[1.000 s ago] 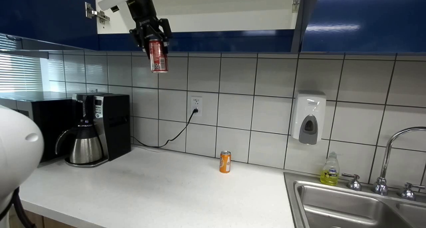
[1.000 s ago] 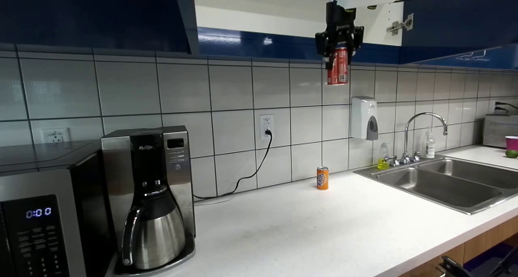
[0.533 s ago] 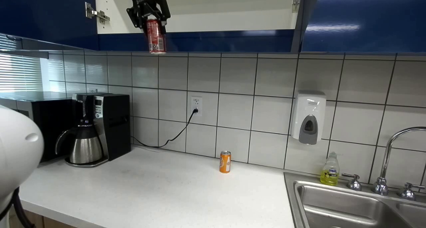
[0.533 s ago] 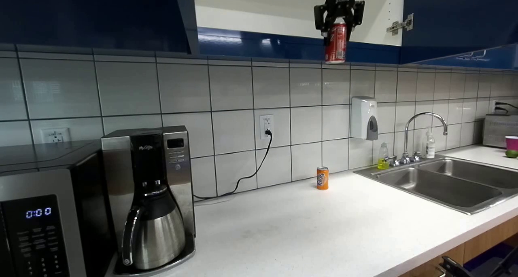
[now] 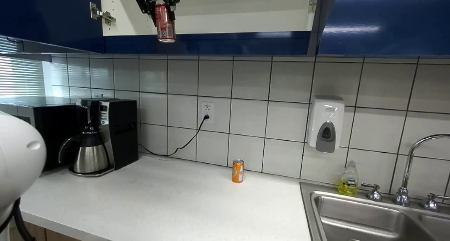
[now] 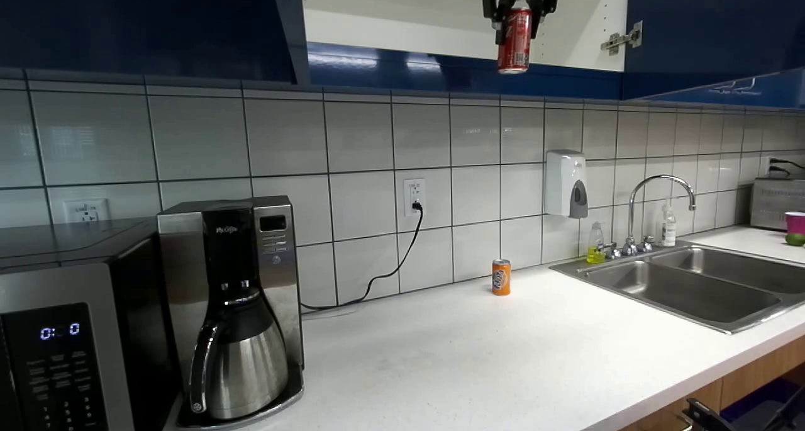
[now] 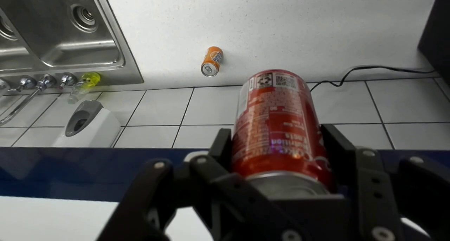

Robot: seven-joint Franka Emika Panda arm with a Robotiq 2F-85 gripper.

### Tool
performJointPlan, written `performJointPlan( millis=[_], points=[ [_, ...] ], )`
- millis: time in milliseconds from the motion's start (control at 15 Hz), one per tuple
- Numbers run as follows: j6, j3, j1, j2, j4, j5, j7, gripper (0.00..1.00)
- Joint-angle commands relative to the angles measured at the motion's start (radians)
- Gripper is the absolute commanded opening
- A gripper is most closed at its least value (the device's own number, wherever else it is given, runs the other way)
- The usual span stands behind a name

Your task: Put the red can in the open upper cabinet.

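Note:
The red can [image 5: 165, 24] hangs upright, slightly tilted, in my gripper [image 5: 164, 20]. In an exterior view the can [image 6: 514, 44] and gripper [image 6: 517, 36] also show at the top. In the wrist view the fingers [image 7: 221, 146] press on both sides of the can [image 7: 277, 118], near its silvery top. The open upper cabinet [image 5: 246, 17] shows its pale interior behind the gripper; it also shows in an exterior view [image 6: 402, 25]. The can's bottom overlaps the blue lower edge of the cabinet in both exterior views. The gripper's upper part is out of frame there.
An orange can [image 5: 237, 171] stands on the white counter [image 5: 175, 205] by the tiled wall. Open blue doors [image 5: 49, 16] flank the cabinet. A coffee maker [image 6: 233, 305], a microwave [image 6: 69, 330], a soap dispenser [image 5: 326, 125] and a sink [image 5: 351, 213] lie below.
My gripper has risen with the red can, from below the cabinet's lower edge up to its opening. In an exterior view it has also shifted slightly left. The orange can has not moved.

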Motion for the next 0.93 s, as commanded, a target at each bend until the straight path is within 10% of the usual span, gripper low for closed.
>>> performJointPlan(
  millis=[0,867],
  points=[
    [-0.062,0.025,-0.027,0.053,0.12,0.019,-0.017,0.41],
    [-0.191,0.035,-0.024,0.206,0.411,0.014,-0.01,0.41]
  ],
)
